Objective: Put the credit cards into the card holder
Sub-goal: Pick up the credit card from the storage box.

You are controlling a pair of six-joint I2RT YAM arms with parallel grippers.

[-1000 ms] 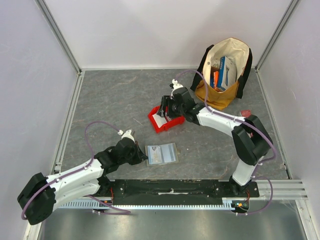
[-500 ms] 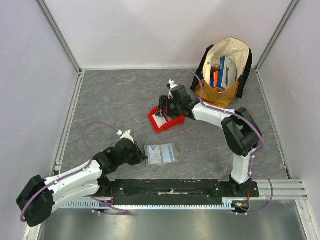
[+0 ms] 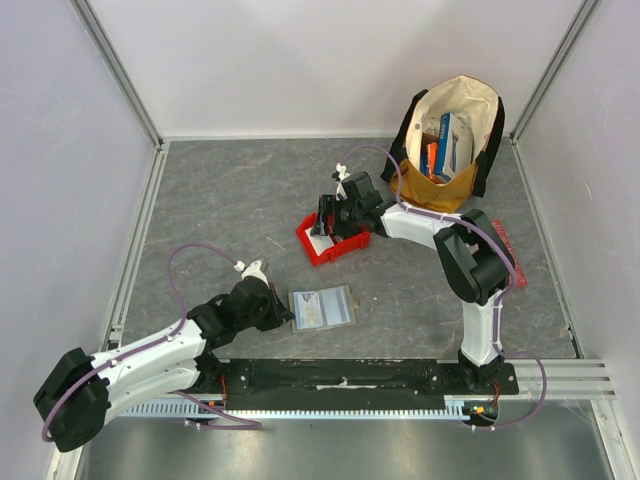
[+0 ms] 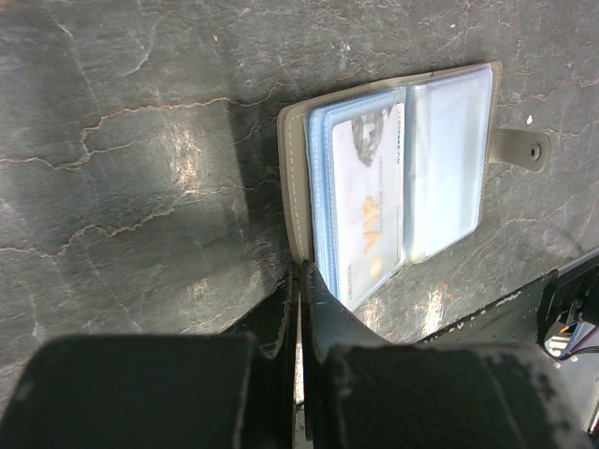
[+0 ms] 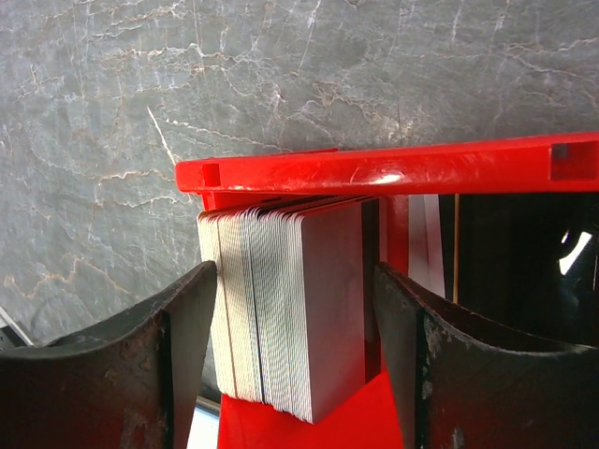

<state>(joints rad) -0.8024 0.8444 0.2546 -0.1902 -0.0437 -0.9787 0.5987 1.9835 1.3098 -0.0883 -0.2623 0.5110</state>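
The card holder [image 3: 322, 308] lies open on the table, a grey-olive wallet [image 4: 393, 178] with clear sleeves; one pale card [image 4: 370, 196] shows inside a sleeve. My left gripper [image 3: 284, 313] is shut at the wallet's left edge [image 4: 301, 271], pinching the cover's rim. A thick stack of white credit cards [image 5: 299, 309] stands on edge in a small red bin [image 5: 374, 173] near mid-table [image 3: 347, 247]. My right gripper [image 3: 325, 228] is open, its fingers down either side of the stack [image 5: 295, 271]. The left finger [image 5: 192, 318] is close against the cards and a gap shows on the right.
A cream and tan tote bag [image 3: 452, 140] with colourful boxes [image 3: 446, 138] stands at the back right. A long red ribbed box [image 3: 508, 256] lies by the right arm's elbow. Metal rails and walls close in the table on three sides.
The right arm's elbow has swung inward and more upright while its gripper stays over the red bin, jaws a little wider. The left arm and card holder have not moved.
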